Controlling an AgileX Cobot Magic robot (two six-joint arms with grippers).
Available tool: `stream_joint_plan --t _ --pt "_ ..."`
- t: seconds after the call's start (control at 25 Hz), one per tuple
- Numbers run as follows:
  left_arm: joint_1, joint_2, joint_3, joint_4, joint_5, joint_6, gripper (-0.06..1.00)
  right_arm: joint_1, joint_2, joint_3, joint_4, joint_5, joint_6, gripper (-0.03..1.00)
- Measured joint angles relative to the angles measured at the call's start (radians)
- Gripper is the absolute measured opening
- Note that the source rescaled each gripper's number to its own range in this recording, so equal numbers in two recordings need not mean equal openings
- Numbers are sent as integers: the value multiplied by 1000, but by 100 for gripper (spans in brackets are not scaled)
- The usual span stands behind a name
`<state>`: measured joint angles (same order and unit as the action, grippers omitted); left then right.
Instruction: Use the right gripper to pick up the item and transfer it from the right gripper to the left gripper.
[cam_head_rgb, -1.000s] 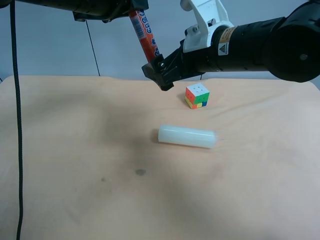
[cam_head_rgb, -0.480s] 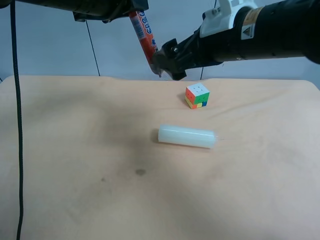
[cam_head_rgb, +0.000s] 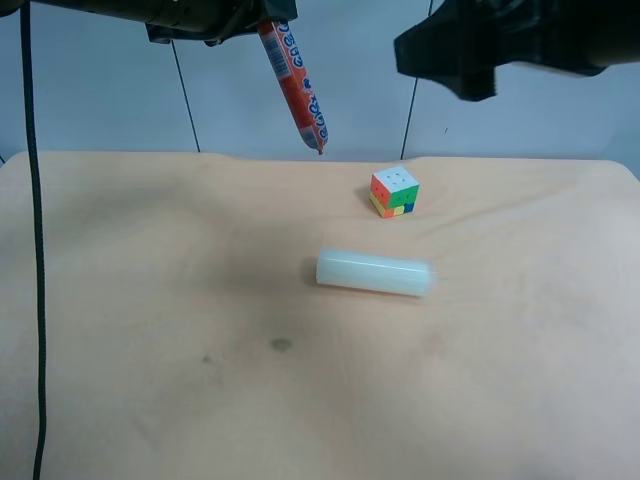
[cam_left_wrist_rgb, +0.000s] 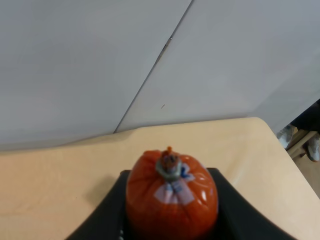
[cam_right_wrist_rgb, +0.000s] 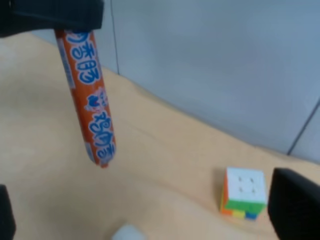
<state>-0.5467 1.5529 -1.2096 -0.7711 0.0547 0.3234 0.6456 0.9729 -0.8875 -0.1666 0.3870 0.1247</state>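
Observation:
The item is an orange-red wrapped sausage (cam_head_rgb: 297, 85) with blue and white print. My left gripper (cam_head_rgb: 262, 18), on the arm at the exterior high view's left, is shut on its upper end. The sausage hangs tilted above the table's far side. The left wrist view shows it end-on (cam_left_wrist_rgb: 171, 192) between the black fingers (cam_left_wrist_rgb: 102, 220). The right wrist view shows it hanging free (cam_right_wrist_rgb: 90, 100) from the left gripper (cam_right_wrist_rgb: 55, 15). My right gripper (cam_head_rgb: 450, 52) is open and empty, up and to the right of the sausage, apart from it. Its fingers (cam_right_wrist_rgb: 295, 207) frame the right wrist view.
A coloured puzzle cube (cam_head_rgb: 394, 191) sits on the tan table (cam_head_rgb: 150, 300) below the right arm. A white cylinder (cam_head_rgb: 374, 273) lies on its side in front of the cube. A black cable (cam_head_rgb: 37, 250) hangs at the left edge. The wall stands behind.
My right gripper has let go of the sausage's lower end and drawn back up and to the right. The left gripper still holds the sausage in the same place.

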Motion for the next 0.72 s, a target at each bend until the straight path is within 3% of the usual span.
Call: stream_joint_plan --t 0.56,0.72 --pt "0 0 0 0 0 0 0 0 -267 27 -34 620 124 100" --pt "0 0 0 0 0 0 0 1 -380 107 -34 737 137 100"
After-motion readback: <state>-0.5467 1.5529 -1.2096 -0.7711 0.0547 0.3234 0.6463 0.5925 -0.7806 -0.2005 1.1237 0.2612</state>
